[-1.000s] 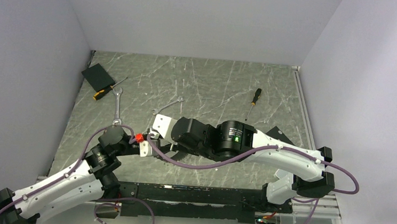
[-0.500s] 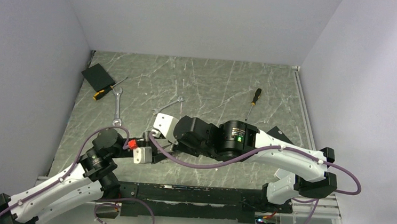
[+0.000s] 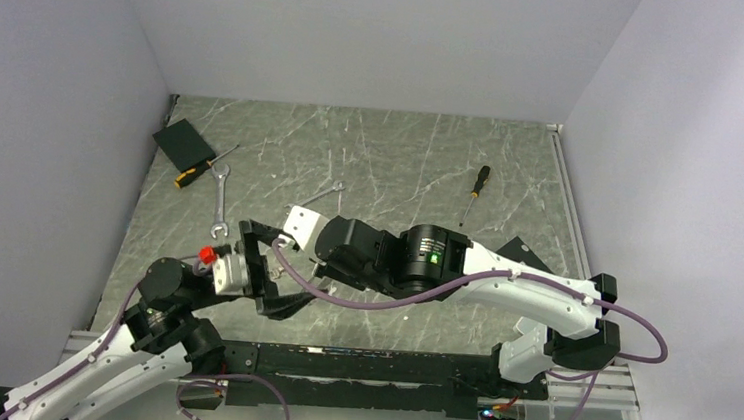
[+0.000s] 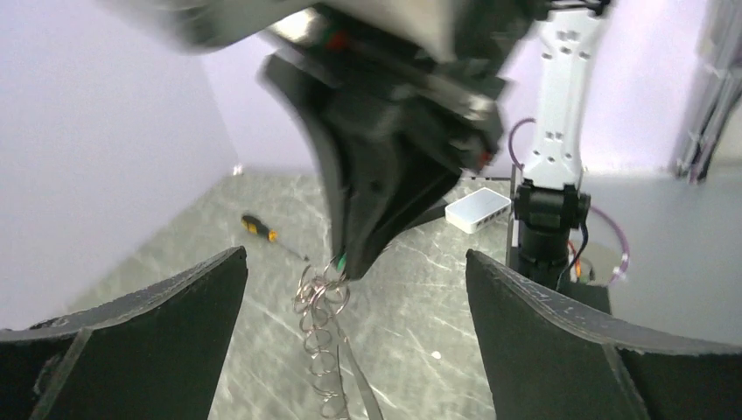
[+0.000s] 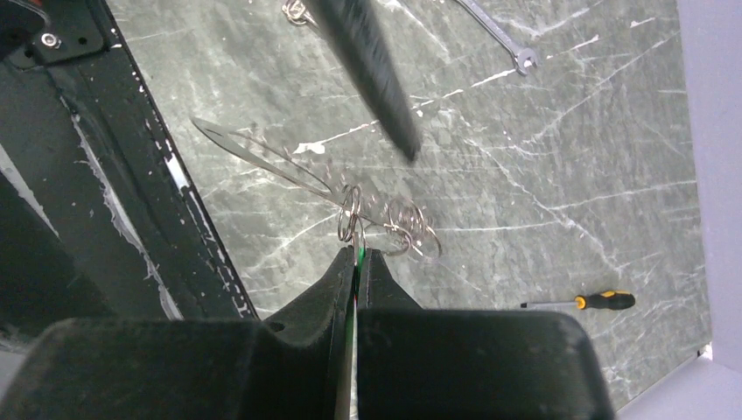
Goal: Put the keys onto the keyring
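My right gripper is shut on the green key, of which only a thin green edge shows between the pads. From its tip hangs the keyring, a string of silvery wire loops swinging above the table. A slim silvery blade hangs with the loops; I cannot tell whether it is a key. My left gripper stands wide open around that tip, one finger on each side, touching nothing. From above, the left gripper faces the right gripper just left of the table's middle.
Two silver wrenches lie behind the grippers. An orange-handled screwdriver lies at the back right, another by a black pad at the back left. A white box sits near the right arm's base.
My left gripper has opened wide and drawn back to the left, towards its base. The right gripper has stayed shut with the loops hanging from it.
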{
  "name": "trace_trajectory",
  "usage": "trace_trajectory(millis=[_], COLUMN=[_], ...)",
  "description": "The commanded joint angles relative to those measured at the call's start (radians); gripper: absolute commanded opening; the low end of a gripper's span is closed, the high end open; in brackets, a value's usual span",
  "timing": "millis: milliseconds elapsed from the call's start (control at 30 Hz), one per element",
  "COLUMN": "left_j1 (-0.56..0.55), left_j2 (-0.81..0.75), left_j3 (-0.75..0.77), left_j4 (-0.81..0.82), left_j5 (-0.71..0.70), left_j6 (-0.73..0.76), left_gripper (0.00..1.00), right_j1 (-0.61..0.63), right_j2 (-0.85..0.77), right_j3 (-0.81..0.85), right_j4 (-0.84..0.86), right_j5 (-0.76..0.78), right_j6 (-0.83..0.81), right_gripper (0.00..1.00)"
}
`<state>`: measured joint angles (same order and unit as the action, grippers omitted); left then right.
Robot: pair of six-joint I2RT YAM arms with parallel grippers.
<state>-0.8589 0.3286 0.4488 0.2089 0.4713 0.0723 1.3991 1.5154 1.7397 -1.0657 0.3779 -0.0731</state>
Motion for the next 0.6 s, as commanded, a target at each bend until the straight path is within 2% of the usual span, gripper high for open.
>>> trace_trajectory(millis=[0,67,167,300,567], left_j1=[-0.004,-0.005,-0.004,-0.004,-0.005], left_j2=[-0.022,-0.002,0.046,0.076,0.088], left_j3=[0.072,0.132,0.209,0.238,0.187], left_j4=[-0.152,-0.299,-0.418,-0.428,-0.350], left_j5=[-0.334,-0.420,-0.461,-0.418,-0.397], left_j6=[-0.367,-0.471,-0.608,-0.676,-0.637], left_gripper=[1.00,1.00,0.99,0.99,0.90], right_j1=[-0.002,-0.002,-0.002,-0.002,-0.003], right_j2=[-0.009,-0.004,0.001,0.040,0.131], right_j3=[0.043,0.047,0.057,0.116,0.254], right_j4=[0.069,0.067,0.063,0.014,-0.118], right_j5=[0.071,0.101,0.129,0.165,0.173], right_j6=[0.044,0.058,0.071,0.114,0.114], right_gripper=[0.00,0.00,0.00,0.00,0.00])
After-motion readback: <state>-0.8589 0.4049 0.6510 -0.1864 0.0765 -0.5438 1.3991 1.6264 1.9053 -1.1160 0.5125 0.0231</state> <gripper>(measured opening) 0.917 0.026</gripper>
